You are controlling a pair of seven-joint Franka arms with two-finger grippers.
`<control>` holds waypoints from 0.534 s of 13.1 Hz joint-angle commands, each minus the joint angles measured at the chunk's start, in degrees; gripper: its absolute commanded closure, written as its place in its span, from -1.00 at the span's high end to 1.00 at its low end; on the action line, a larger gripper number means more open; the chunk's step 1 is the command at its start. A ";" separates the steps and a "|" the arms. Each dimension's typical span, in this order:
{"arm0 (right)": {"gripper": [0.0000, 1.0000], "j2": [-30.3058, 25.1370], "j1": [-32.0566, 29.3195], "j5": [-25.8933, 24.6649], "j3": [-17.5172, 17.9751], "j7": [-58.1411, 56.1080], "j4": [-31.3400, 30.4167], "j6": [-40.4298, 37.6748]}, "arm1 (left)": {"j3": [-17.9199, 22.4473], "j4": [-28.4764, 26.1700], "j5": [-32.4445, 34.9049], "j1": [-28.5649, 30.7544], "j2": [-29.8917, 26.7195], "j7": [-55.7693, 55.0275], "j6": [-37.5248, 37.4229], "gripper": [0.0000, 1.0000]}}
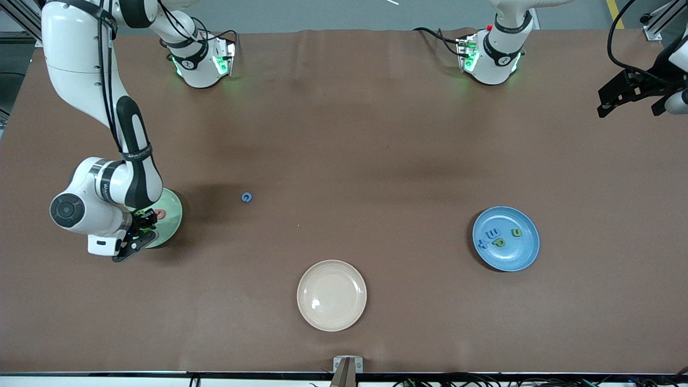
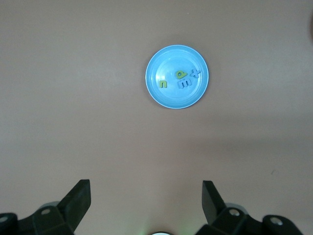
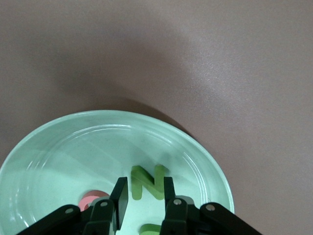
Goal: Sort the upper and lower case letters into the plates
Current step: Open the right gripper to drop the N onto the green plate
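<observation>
**A:** How far along is the sorting? Take twelve o'clock as the robots' bases and six as the front camera.

**B:** Nearly done, I'd judge. The blue plate, at four o'clock on the table, holds all four lower-case letters: blue x, blue m, green p and green n. The mint green plate sits at nine o'clock. The right gripper is low over it, pinched narrow about the green N, which is down in the plate.

**A:** What's left?

**B:** The blue G lies on bare table at about three o'clock from the mint plate, well apart from it. It is a capital, so it belongs there. The cream plate at six o'clock has nothing in it.

**A:** And the left arm?

**B:** Waiting. The left gripper hangs high at the left arm's end of the table, at two o'clock, with its jaws wide and holding nothing.

**A:** What does one view give that another doesn't?

**B:** In the front view the right arm covers most of the mint plate. Only the pink-red Q peeks out. The right wrist view shows the N, the Q and the edge of another green piece, probably the B. The left wrist view looks straight down on the blue plate, so its letters read clearly. Only the front view shows the G.
</observation>
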 commanded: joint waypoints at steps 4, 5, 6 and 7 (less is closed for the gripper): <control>0.84 -6.18 1.28 0.54 0.76 5.16 0.58 -10.04 | 0.65 0.51 -0.67 0.32 -1.25 0.96 -0.60 1.00; 0.84 -8.11 3.38 0.46 0.68 10.86 0.58 -13.72 | 1.44 0.95 -0.75 0.24 -1.34 0.62 -0.86 1.00; 0.87 -9.70 5.75 0.45 0.59 18.22 0.58 -17.33 | 1.45 1.04 -0.93 0.24 -1.25 0.87 -1.03 1.00; 0.88 -11.10 7.86 0.45 0.67 26.21 0.41 -19.80 | 1.62 1.13 -1.10 0.32 -0.73 1.14 -0.95 1.00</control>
